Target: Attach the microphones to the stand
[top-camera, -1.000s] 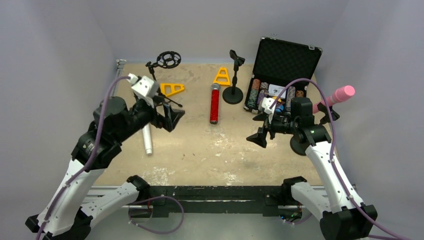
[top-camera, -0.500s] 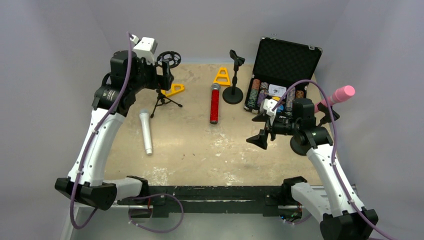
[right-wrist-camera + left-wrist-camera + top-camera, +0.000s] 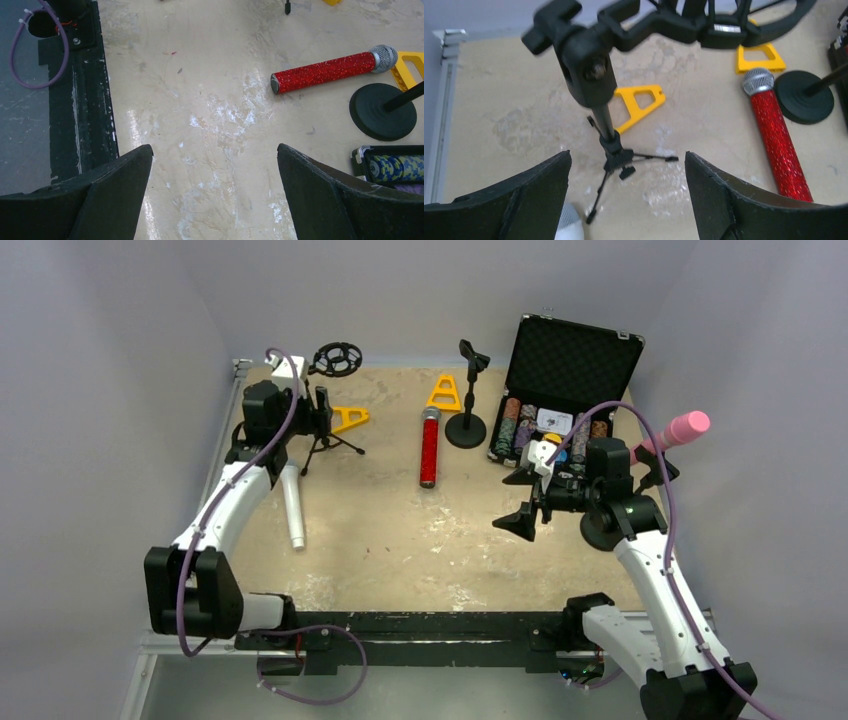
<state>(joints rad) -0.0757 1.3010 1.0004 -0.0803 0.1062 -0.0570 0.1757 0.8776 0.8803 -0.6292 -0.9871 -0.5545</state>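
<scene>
The white microphone [image 3: 292, 505] lies on the table at the left; its grey head [image 3: 569, 227] shows by my left finger. The glittery red microphone [image 3: 429, 447] [image 3: 779, 135] [image 3: 325, 70] lies flat mid-table. The pink microphone [image 3: 680, 428] sits tilted in a stand at the far right, behind my right arm. A black tripod stand [image 3: 320, 440] [image 3: 604, 120] with a ring mount [image 3: 337, 358] stands at the back left. My left gripper [image 3: 322, 412] [image 3: 626, 200] hovers open just in front of its pole, holding nothing. My right gripper [image 3: 525, 502] [image 3: 215, 195] is open over bare table.
A round-base stand [image 3: 467, 425] [image 3: 382, 112] with a clip stands beside the red microphone's head. Two yellow triangular pieces [image 3: 349, 418] [image 3: 444, 393] lie at the back. An open black case of poker chips [image 3: 565, 390] sits back right. The black front rail [image 3: 85, 100] edges the table.
My left arm swung from above the white microphone to the back left and came down by the tripod stand, its jaws narrowing a little. The right arm barely moved.
</scene>
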